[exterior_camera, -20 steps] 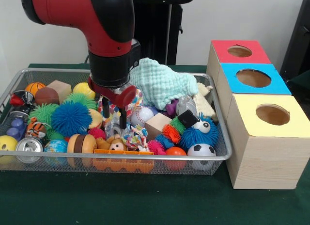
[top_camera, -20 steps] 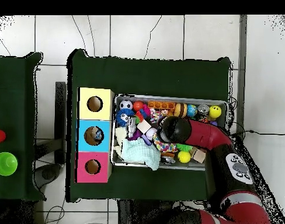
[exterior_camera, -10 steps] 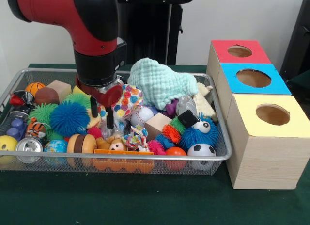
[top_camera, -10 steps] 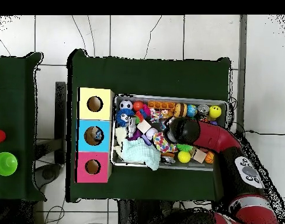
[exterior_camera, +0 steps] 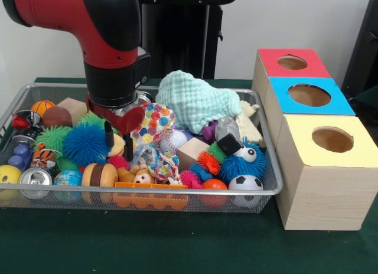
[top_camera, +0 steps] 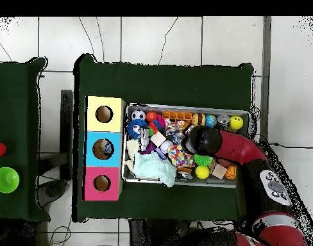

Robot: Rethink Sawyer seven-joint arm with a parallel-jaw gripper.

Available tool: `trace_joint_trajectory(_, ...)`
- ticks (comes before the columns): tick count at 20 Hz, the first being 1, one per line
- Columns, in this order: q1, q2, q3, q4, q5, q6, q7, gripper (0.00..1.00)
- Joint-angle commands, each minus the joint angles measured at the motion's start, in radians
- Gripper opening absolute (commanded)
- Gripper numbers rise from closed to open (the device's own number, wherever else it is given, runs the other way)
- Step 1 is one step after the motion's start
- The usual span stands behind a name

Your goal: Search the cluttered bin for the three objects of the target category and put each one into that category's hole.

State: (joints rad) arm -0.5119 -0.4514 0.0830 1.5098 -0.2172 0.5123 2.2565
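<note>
Two dark fingers of the gripper (exterior_camera: 119,141) stand apart with nothing clamped between them, their tips down among the toys in the wire mesh bin (exterior_camera: 177,192). From overhead the arm's black wrist end covers most of the gripper.

Which category is wanted cannot be told from the scene, so the nearest candidates have to stand in. Just beside the fingers, on the side away from the boxes, lies the blue spiky rubber ball (exterior_camera: 87,143), with the green spiky ball (exterior_camera: 52,137) beyond it. Both look light and very soft. Their bristles would likely give under the pads, so the fingers should close across the middle of the body and squeeze well in, not catch on the hairs.

On the gripper's other side, close by, sit the polka-dotted fabric toy (exterior_camera: 155,121) and the white baseball (exterior_camera: 172,140). The baseball is probably firm and smooth, and is best gripped across its widest part. The pale wooden cube (exterior_camera: 192,151) beyond it is stiff, and its flat opposite faces offer the surest hold.

Well away from the gripper, past the bin's end, stands the wooden box row with its red-topped hole (exterior_camera: 292,62), blue-topped hole (exterior_camera: 309,95) and yellow-topped hole (exterior_camera: 332,139).
</note>
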Motion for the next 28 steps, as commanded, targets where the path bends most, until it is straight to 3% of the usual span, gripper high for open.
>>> trace_joint_trajectory(1, 0.013, 0.064, 0.068, -0.055, 0.002, 0.017, -0.004, 1.00)
trace_joint_trajectory(19, 0.063, 0.079, 0.056, -0.051, 0.008, -0.017, 0.036, 1.00)
trace_joint_trajectory(28, 0.056, 0.103, 0.059, -0.067, -0.002, -0.029, 0.013, 1.00)
